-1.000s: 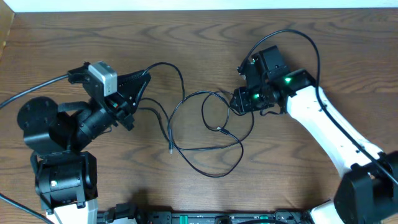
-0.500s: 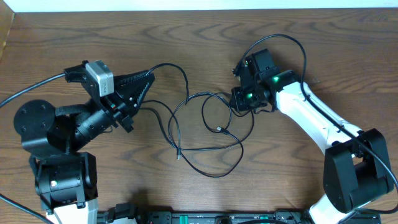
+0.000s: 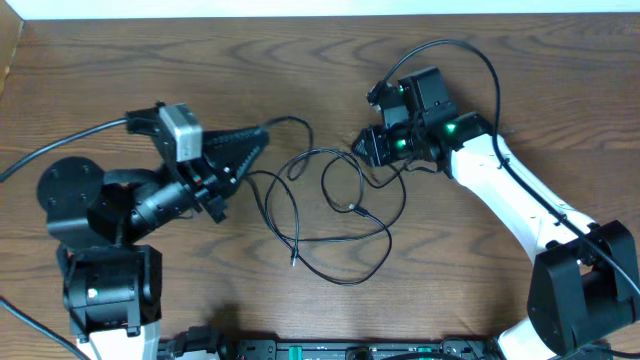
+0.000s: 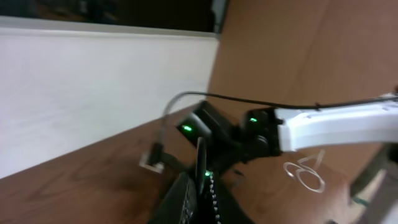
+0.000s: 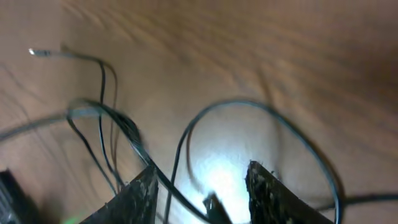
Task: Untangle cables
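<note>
I read this as the pulling-apart step. The cables lie in loose, crossing loops mid-way across the wooden table, between the 2 arms. My left gripper is pinched together on 1 black strand. My right gripper stands apart, with strands crossing its gap. Next I would close the right on 1 strand only, then draw the arms apart slowly.

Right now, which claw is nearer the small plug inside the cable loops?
Right. The right claw hovers beyond the plug, at the cables' far edge; the left claw sits farther off, at their left side.
</note>
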Motion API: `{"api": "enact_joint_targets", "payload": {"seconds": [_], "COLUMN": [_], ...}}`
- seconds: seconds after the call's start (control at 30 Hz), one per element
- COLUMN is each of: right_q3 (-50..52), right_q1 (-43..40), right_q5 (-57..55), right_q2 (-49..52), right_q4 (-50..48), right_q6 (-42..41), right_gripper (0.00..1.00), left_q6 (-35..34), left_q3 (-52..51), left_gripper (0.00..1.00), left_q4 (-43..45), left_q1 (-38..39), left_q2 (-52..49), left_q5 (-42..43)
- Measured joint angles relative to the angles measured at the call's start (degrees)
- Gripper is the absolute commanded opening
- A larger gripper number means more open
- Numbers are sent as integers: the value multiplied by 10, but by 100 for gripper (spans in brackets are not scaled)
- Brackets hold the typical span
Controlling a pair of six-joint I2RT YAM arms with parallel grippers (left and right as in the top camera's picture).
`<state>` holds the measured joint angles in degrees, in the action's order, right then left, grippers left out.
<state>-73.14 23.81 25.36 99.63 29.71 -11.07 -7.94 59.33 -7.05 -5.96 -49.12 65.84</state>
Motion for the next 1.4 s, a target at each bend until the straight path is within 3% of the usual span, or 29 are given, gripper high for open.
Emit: {"api": "enact_joint_targets", "payload": {"seconds": [0.3, 0.83, 1.3, 1.37, 1.4], "right_q3": [0, 0, -2, -2, -2], "right_q1": [0, 64, 77, 80, 81], "right_q5": [-6, 36, 73, 73, 73], "right_q2": [0, 4, 97, 97, 97], "right_q4": [-58, -64, -96, -98, -97], "right_q6": [-10, -15, 0, 5, 8], "right_gripper": [42, 43, 44, 39, 24], "left_q6": [0, -26, -26, -26, -26], "left_q3": [0, 0, 0, 0, 0], "left_gripper": [8, 8, 8, 8, 8], "left_q4": [0, 26, 26, 26, 26], "left_q1": [77, 116, 122, 122, 122], "left_q2": [0, 0, 0, 0, 0], "left_q5": [3, 3, 3, 3, 3]}}
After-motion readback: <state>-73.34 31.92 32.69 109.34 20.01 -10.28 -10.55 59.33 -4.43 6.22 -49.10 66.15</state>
